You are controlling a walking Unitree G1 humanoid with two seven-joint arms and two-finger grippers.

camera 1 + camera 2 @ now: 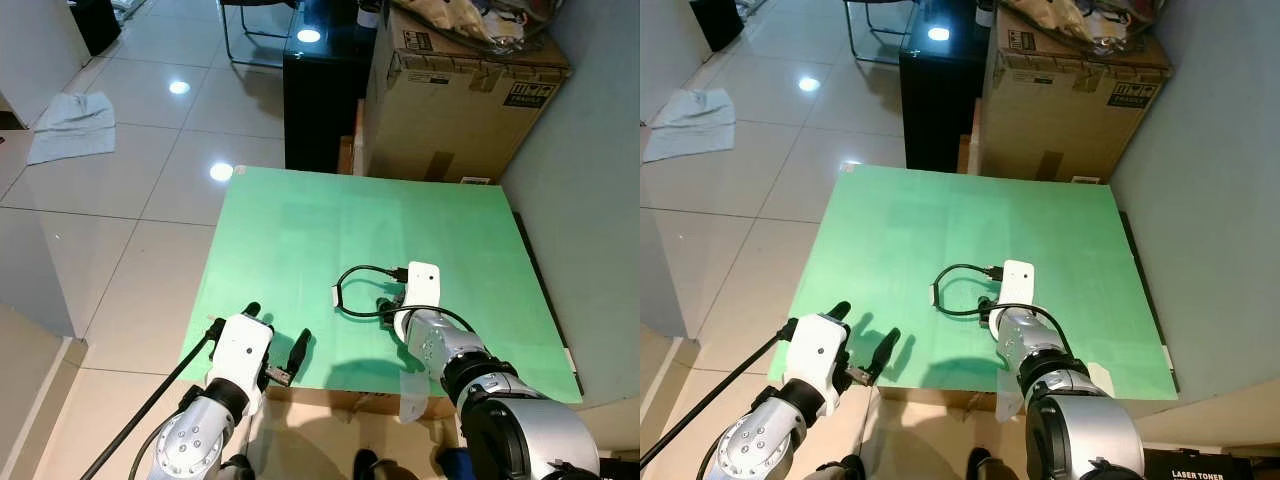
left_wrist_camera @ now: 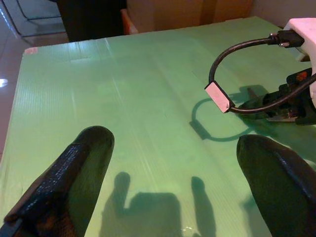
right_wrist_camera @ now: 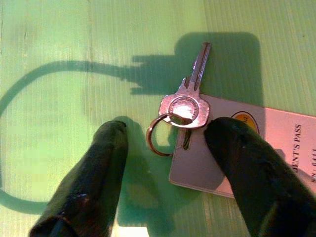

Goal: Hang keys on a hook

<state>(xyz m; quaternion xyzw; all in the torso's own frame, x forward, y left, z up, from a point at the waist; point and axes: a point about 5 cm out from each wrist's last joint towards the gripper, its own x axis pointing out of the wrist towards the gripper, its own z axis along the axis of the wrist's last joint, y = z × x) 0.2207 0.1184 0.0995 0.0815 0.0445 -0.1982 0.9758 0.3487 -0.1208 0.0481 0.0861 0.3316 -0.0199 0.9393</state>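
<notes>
A silver key on a ring with a white card tag lies flat on the green table, near its front middle. My right gripper is open just above it, one black finger on each side of the ring, not touching it. From the head, the right gripper sits under its white wrist camera. My left gripper is open over the table's front left edge, with nothing between its fingers.
A black cable loop with a white tag arches over the table beside the right wrist. Behind the table stand a cardboard box and a black cabinet. A wall runs along the right. A grey cloth lies on the tiled floor.
</notes>
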